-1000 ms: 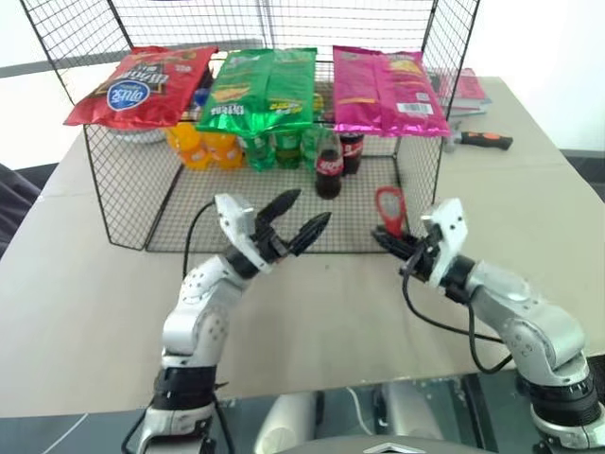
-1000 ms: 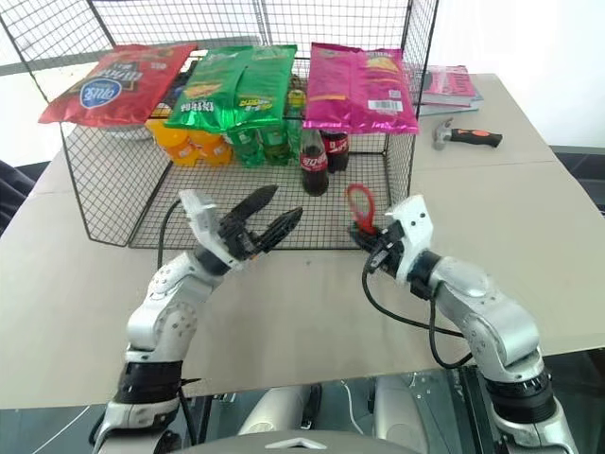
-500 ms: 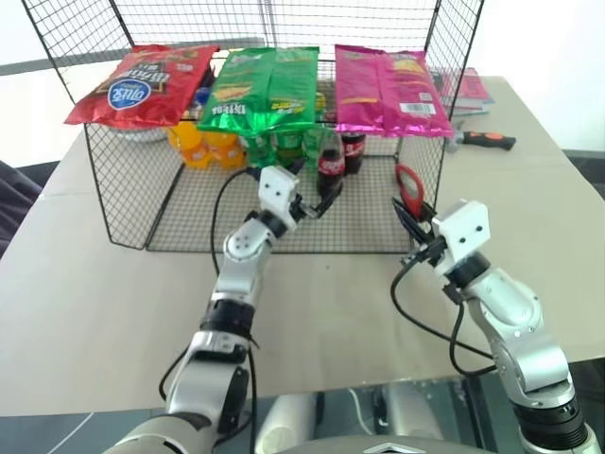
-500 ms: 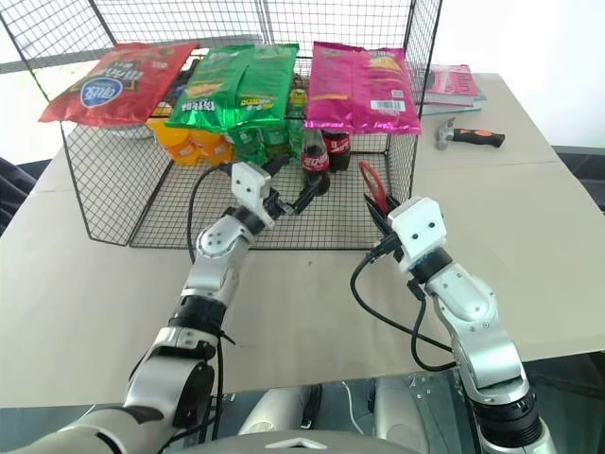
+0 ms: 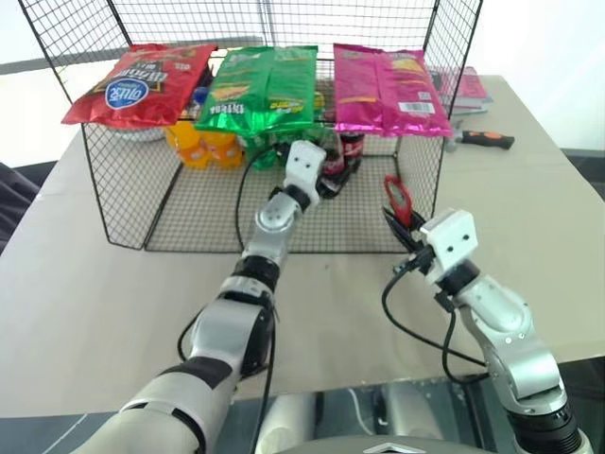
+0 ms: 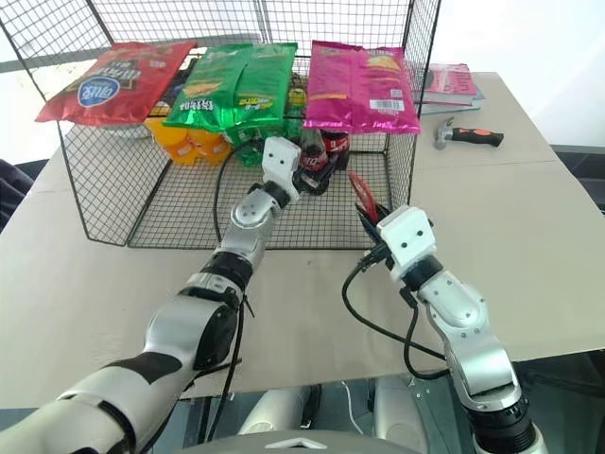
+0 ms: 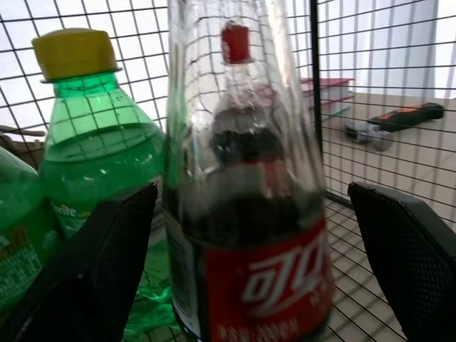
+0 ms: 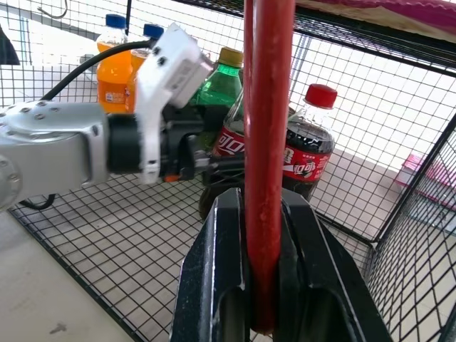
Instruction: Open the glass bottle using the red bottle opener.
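Beige table (image 5: 85, 284) carries a wire cage (image 5: 123, 203). Near the cage's front edge, the right gripper (image 5: 397, 223) pinches the red bottle opener (image 5: 396, 197). Deeper inside, the left gripper (image 5: 331, 180) is spread either side of the glass bottle (image 7: 246, 214), beside a green soda bottle (image 7: 100, 157).

Glass bottle (image 7: 246, 214) stands inside wire cage (image 5: 123, 203) on table (image 5: 76, 284), between left gripper (image 7: 249, 278) fingers; soda bottles (image 7: 92, 164) to its left; chip bags (image 5: 265, 85) on cage shelf above; hammer (image 5: 482, 140) outside, right
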Motion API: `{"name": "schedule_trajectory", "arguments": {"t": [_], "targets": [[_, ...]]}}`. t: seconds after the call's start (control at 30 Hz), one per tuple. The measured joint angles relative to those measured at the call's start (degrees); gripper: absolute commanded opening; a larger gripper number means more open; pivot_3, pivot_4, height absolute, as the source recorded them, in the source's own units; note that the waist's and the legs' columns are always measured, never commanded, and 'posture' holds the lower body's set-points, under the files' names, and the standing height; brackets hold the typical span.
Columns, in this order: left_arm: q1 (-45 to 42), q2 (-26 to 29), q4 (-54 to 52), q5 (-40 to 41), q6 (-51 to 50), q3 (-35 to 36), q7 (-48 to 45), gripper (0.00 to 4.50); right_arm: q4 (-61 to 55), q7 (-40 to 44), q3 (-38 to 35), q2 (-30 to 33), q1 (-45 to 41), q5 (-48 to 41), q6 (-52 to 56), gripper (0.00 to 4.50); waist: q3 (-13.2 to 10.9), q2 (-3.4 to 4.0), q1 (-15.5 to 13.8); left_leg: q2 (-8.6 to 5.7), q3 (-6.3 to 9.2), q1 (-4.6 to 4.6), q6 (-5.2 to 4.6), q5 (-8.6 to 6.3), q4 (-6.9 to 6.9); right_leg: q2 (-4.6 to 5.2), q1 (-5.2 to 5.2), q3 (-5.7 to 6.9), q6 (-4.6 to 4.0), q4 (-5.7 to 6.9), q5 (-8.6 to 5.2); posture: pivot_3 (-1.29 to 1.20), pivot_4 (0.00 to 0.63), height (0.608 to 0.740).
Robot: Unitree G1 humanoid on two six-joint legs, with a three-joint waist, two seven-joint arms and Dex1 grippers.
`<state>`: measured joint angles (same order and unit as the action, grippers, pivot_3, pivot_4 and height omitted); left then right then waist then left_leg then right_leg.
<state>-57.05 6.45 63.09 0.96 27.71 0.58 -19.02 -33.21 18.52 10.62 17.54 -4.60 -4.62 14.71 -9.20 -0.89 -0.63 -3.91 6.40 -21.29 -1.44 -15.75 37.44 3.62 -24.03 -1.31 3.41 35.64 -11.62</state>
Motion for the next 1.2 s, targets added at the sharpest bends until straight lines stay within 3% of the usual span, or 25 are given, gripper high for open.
{"name": "schedule_trajectory", "arguments": {"t": [0.3,0.5,0.77,0.97,1.13,1.2], "targets": [[-4.74,-1.42,7.44,-2.01,-1.62,0.01,4.52,4.43,-0.02,0.1,0.82,-0.04,-0.24,0.62,0.14,0.0,0.0,-0.01,0.07,-0.02,0.0,0.0,0.0,0.0,0.0,-0.01,-0.01,0.0,0.0,0.03,0.0,0.0,0.15,0.74],[-4.83,-1.71,8.3,-1.89,-2.55,1.16,5.03,2.8,-0.02,0.04,0.8,-0.14,-0.94,1.04,0.18,0.0,0.0,-0.01,0.06,-0.01,0.0,0.01,0.0,0.01,0.03,-0.01,-0.01,0.01,0.0,0.09,0.0,0.0,0.15,0.74],[-3.1,-1.49,6.03,-1.05,-2.25,1.8,1.92,2.81,0.02,-0.97,-0.29,-1.1,-1.46,2.24,-0.28,0.0,0.0,0.0,0.12,-0.01,-0.02,0.01,0.01,0.0,0.03,0.0,-0.02,-0.02,-0.01,0.11,0.0,0.0,0.15,0.74],[6.21,0.38,-8.08,2.92,-4.6,2.09,-7.43,2.81,0.67,-1.42,-1.74,-1.09,-2.39,2.9,-1.49,0.0,0.0,0.0,0.54,0.01,-0.07,0.01,0.01,0.01,0.04,0.0,-0.06,-0.11,-0.01,0.16,0.0,0.0,0.15,0.74],[23.48,6.18,-38.8,10.1,-20.12,0.34,-18.29,2.81,3.06,-1.05,-4.07,-0.71,-3.41,2.85,-2.71,0.0,0.0,0.01,1.6,0.11,-0.22,0.0,0.01,0.01,0.0,-0.04,-0.22,-0.3,-0.03,0.25,0.01,0.0,0.15,0.74],[26.46,7.58,-44.81,11.89,-24.3,-0.19,-19.75,2.81,3.62,-0.76,-4.01,-0.71,-3.92,2.76,-3.05,0.0,0.0,0.01,1.38,0.1,-0.21,0.0,0.01,0.01,0.01,-0.03,-0.21,-0.28,-0.04,0.26,0.02,0.0,0.15,0.74]]}}
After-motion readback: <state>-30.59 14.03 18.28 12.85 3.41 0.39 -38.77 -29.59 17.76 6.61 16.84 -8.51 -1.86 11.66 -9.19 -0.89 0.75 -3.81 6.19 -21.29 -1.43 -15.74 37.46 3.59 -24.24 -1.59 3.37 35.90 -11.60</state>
